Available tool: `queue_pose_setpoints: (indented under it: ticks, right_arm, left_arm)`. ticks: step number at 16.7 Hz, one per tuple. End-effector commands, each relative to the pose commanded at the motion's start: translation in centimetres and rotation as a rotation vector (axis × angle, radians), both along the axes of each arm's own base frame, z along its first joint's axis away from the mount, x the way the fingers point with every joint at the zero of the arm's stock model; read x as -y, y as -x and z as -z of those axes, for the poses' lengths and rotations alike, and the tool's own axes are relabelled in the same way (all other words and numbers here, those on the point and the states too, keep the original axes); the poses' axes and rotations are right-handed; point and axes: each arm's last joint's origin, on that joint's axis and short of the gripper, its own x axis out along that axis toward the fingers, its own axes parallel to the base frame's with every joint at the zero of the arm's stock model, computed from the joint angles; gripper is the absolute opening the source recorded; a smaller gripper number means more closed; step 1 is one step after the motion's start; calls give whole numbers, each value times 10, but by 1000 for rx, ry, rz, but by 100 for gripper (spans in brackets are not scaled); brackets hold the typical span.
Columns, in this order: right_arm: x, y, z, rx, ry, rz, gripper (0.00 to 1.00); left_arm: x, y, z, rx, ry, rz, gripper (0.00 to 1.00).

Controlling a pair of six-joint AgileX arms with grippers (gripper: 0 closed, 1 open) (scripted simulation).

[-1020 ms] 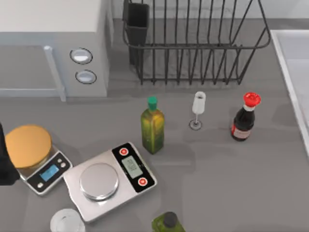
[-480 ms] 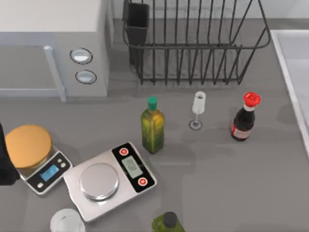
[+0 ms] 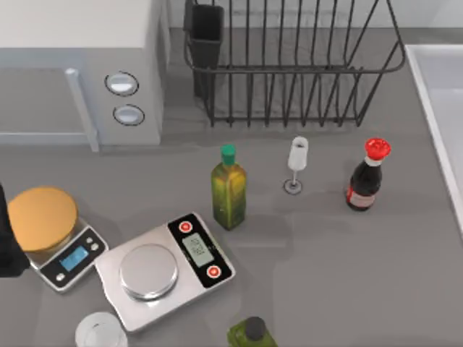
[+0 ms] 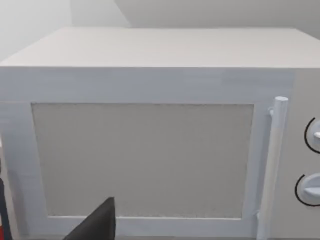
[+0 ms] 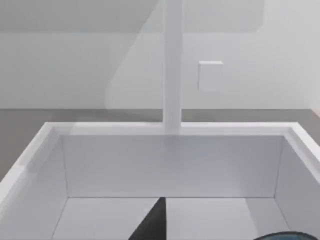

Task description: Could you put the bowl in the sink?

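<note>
Bowl (image 5: pixel 287 235): I am seeing just a dark blue curved sliver of rim inside the sink (image 5: pixel 170 129), at the counter's right edge; facing and axis unreadable. Right gripper (image 5: pixel 150 227) is hovering over the basin; opening and any contact: cannot tell. Left gripper (image 4: pixel 97 225) is idling at the counter's left edge, facing the microwave (image 4: pixel 150 150); opening: cannot tell.

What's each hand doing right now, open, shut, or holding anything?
Left hand: facing the microwave; open or shut cannot be told.
Right hand: over the sink; cannot be told either.
</note>
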Motion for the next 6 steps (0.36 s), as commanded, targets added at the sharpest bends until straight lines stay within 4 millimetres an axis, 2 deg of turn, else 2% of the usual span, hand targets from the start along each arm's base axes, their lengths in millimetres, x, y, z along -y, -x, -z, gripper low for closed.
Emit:
queue_pose_setpoints:
  ticks: [6]
  right_arm:
    - [0, 0, 0, 0, 0, 0, 100]
  left_arm:
    - [0, 0, 0, 0, 0, 0, 100]
